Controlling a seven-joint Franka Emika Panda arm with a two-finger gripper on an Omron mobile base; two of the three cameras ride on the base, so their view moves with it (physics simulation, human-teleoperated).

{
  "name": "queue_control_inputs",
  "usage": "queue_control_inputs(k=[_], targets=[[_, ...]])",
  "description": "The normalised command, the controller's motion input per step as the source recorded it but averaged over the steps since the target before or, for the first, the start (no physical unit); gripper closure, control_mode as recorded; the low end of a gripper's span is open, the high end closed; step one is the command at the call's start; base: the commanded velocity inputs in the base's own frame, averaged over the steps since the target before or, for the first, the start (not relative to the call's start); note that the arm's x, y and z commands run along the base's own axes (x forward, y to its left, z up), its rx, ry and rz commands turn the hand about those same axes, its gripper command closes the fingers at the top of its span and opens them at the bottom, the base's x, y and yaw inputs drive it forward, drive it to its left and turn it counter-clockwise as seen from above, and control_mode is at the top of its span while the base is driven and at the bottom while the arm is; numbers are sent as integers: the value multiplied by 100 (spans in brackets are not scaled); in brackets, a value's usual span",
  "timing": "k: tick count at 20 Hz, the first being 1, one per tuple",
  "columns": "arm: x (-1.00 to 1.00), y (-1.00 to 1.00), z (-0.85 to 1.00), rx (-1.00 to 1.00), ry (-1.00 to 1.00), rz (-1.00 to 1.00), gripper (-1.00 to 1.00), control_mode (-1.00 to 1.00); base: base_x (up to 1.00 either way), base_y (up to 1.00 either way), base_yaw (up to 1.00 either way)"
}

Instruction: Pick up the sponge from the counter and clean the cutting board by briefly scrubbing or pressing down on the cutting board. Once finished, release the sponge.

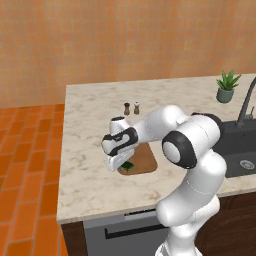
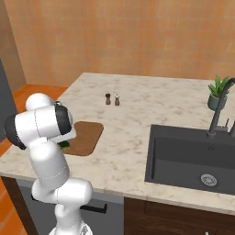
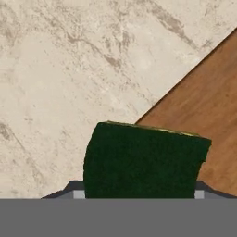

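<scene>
holding the sponge over the board's edge

the white two-finger gripper (image 1: pixel 121 167) hangs low over the near left corner of the flat brown wooden cutting board (image 1: pixel 145 158), with the small flat sponge (image 1: pixel 128 166), dark green on top with a thin yellow layer, right at its tips. in the hand view the sponge (image 3: pixel 143 159) sits squarely between the two dark finger tips, its green face covering the gap from one to the other, so the jaws look clamped on the sponge's sides. the yellow layer shows as a thin line along its far edge. behind the sponge in that view, the cutting board (image 3: pixel 203 115) covers the right side and the beige-white marbled stone counter (image 3: pixel 69 69) the left, with the board's straight edge running diagonally between them. from the right base view, a sliver of green sponge (image 2: pixel 64 145) peeks out beside the arm, at the left end of the board (image 2: pixel 86 137). whether the sponge touches the board or hangs just above it cannot be told.
</scene>
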Motion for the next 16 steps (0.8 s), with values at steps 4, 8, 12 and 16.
queue_control_inputs(k=[4, 8, 12, 16], targets=[[-11, -6, -6, 9, -1, -5, 100, -100, 0, 0, 0], [96, -8, 17, 8, 3, -13, 100, -100, 0, 0, 0], [55, 0, 2, 0, 12, -2, 100, -100, 0, 0, 0], [10, -26, -3, 1, 3, -1, 100, -100, 0, 0, 0]])
